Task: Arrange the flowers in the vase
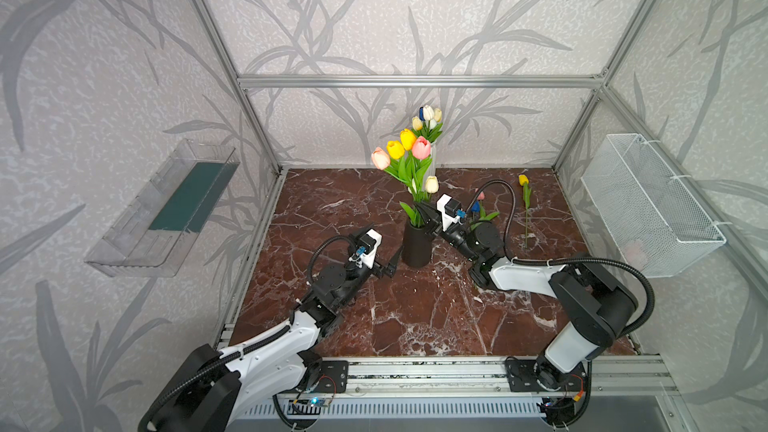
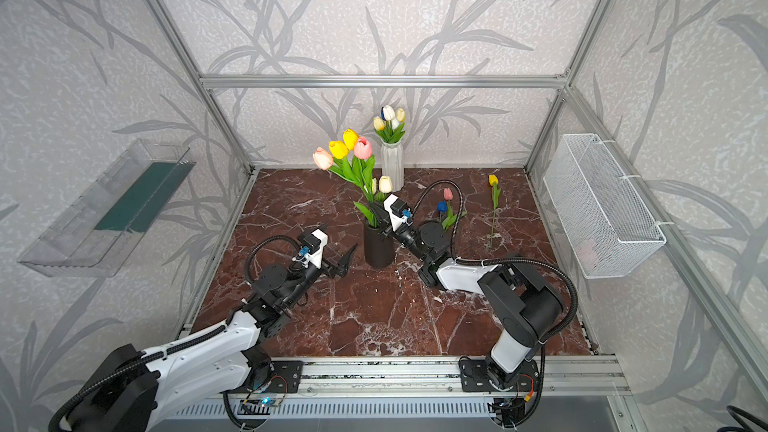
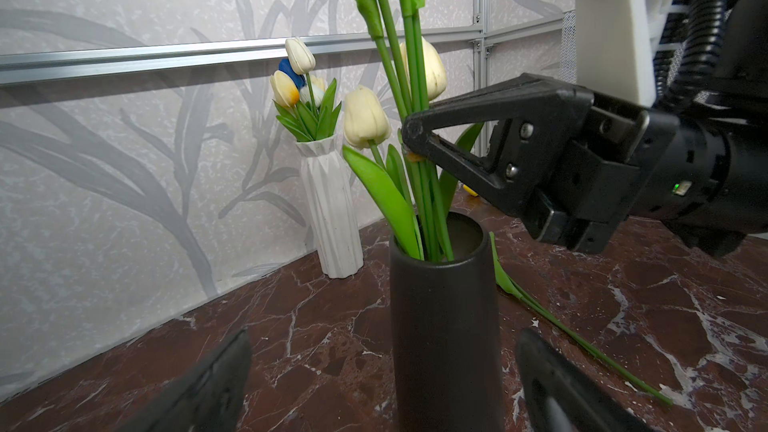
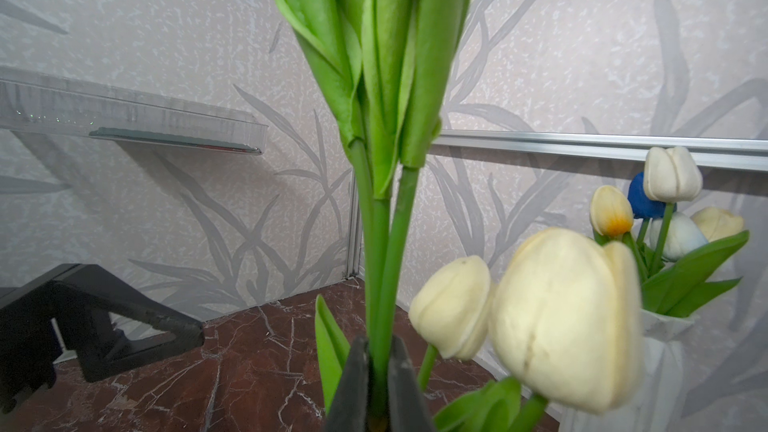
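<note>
In the middle of the marbled tabletop (image 1: pixel 415 317) stands the black vase (image 1: pixel 417 245), and most of the flowers (image 1: pixel 409 168) are already in it. Peach, pink and two yellow heads stand up high, with two cream ones lower down. The right pincer (image 3: pixel 413 139) is clamped tight on the bundled stems just above the vase's mouth, so the bunch looks to me held up, not yet seated or let go. The left pincer (image 1: pixel 386 249) hangs low beside the vase with its jaws spread wide, holding nothing.

What's left lies on the tabletop off to the right. A yellow tulip (image 1: pixel 525 201) is stretched out flat, well apart from the vase. Nearer the right arm are a pink tulip (image 2: pixel 448 194) and a blue tulip (image 2: pixel 441 206). Their stems are partly hidden behind the arm, so I can't say quite how they lie. Against the back wall a white vase (image 2: pixel 392 166) holds its own small bunch, which seems no part of the job. I'd call the task roughly two thirds done: this bunch needs releasing, and three more stems have to go in.
</note>
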`<action>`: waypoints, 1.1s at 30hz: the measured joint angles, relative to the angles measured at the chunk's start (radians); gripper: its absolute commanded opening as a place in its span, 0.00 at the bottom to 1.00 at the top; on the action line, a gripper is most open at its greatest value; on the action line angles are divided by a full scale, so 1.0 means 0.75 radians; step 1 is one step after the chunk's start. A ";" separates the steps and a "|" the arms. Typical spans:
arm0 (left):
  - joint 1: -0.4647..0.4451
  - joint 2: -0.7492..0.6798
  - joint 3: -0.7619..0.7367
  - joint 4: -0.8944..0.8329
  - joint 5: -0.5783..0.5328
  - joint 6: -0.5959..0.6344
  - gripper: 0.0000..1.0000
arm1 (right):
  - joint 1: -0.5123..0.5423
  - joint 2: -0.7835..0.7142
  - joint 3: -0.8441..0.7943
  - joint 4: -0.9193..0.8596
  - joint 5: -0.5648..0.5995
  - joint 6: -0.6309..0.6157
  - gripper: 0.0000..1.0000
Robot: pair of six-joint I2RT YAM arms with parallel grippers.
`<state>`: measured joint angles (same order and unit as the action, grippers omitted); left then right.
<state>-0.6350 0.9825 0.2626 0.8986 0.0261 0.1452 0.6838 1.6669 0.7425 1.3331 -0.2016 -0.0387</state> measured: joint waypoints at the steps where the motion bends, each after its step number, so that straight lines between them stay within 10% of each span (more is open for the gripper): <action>1: 0.000 0.000 -0.002 0.001 0.000 0.000 0.99 | 0.000 0.000 -0.001 -0.001 0.000 0.001 0.02; 12: 0.000 -0.015 -0.013 -0.001 0.001 -0.004 0.99 | 0.000 -0.001 -0.027 -0.030 0.005 0.005 0.35; 33: 0.001 -0.048 0.061 -0.178 -0.081 0.015 0.93 | 0.006 -0.070 -0.045 -0.118 -0.005 0.001 0.22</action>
<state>-0.6346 0.9463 0.3080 0.7654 -0.0349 0.1562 0.6884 1.6146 0.7090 1.2446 -0.2050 -0.0383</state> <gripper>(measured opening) 0.928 0.208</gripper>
